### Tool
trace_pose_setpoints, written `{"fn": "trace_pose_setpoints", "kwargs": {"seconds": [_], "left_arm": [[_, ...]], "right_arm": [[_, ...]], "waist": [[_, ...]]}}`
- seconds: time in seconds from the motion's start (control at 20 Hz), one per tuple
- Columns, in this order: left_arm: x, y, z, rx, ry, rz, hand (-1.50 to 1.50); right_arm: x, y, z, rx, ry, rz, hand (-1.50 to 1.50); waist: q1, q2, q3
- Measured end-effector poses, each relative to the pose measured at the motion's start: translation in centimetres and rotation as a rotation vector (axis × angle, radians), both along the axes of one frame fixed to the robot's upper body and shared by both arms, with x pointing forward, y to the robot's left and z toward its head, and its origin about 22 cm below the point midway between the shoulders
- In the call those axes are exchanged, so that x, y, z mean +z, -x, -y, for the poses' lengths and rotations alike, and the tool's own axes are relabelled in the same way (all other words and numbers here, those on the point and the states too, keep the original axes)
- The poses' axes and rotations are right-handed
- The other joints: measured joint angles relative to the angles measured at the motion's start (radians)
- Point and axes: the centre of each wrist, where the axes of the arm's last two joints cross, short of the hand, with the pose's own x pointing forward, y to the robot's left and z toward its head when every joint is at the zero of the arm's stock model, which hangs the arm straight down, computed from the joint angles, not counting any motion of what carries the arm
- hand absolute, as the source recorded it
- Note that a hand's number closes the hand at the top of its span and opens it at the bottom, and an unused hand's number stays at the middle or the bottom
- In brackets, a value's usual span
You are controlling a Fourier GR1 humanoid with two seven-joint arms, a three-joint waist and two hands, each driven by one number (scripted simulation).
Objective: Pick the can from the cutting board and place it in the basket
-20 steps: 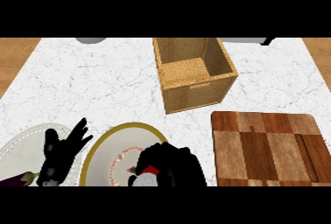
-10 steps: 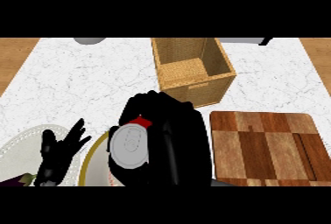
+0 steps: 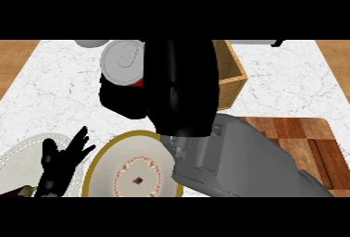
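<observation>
Counter surface (image 3: 287,83) of white marble carries everything here. Right hand (image 3: 179,78) is the largest item in the head view: it sits toward the far edge of the surface, with the grey forearm (image 3: 239,166) running back to the near right corner. It covers most of the basket (image 3: 231,69), of which only the right wall and a corner show at the far edge. Cutting board (image 3: 308,143) lies at the near right and bears nothing that I can see. A gold-rimmed plate (image 3: 126,152) sits at the near edge, left of the forearm. My right fingers (image 3: 123,102) are curled round the can (image 3: 123,58) and enclose its red side, leaving the silver lid exposed. The can is off the board, in my grasp, apparently raised above the surface and just left of the basket. Its long axis is close to upright, lid upward, with a slight tilt by my estimate. Left hand (image 3: 58,162) rests open at the near left corner, fingers up, holding nothing. Risk: the can is not over the opening, so release here would likely put it on the surface or against the basket's left wall. Because my own hand hides the rim, alignment cannot be confirmed. A tilted can may also catch the wall on descent.
</observation>
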Motion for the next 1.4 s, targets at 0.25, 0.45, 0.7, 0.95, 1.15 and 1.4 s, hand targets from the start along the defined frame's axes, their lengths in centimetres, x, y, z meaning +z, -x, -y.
{"fn": "trace_pose_setpoints", "kwargs": {"seconds": [0.25, 0.45, 0.7, 0.95, 1.15, 1.4], "left_arm": [[-0.1, 0.0, -0.4, 0.003, 0.006, -0.004, 0.0], [-0.3, 0.3, -0.5, 0.005, 0.009, 0.013, 0.0], [-0.2, 0.1, -0.7, 0.004, 0.004, 0.009, 0.0], [-0.3, 0.0, -0.5, 0.008, -0.001, 0.008, 0.0], [-0.6, -0.3, -0.8, 0.016, -0.012, 0.004, 0.0], [-0.3, 0.0, -0.6, 0.021, -0.002, 0.005, 0.0]], "right_arm": [[0.8, -3.6, -0.5, -0.044, 0.023, -0.049, 1.5], [-0.2, -6.1, -0.3, -0.06, 0.028, -0.09, 1.5], [-2.2, -8.9, 0.8, -0.076, -0.041, -0.146, 1.5], [-4.6, -10.8, 2.3, -0.074, -0.166, -0.188, 1.5], [-6.8, -12.0, 3.0, -0.075, -0.201, -0.201, 1.5], [-9.4, -13.6, 4.7, -0.156, -0.158, -0.208, 1.5]], "waist": [[-0.006, 0.003, 0.001], [-0.009, 0.003, 0.002], [-0.009, 0.005, 0.002], [-0.006, 0.007, 0.004], [-0.008, 0.006, 0.007], [-0.012, 0.004, 0.005]]}}
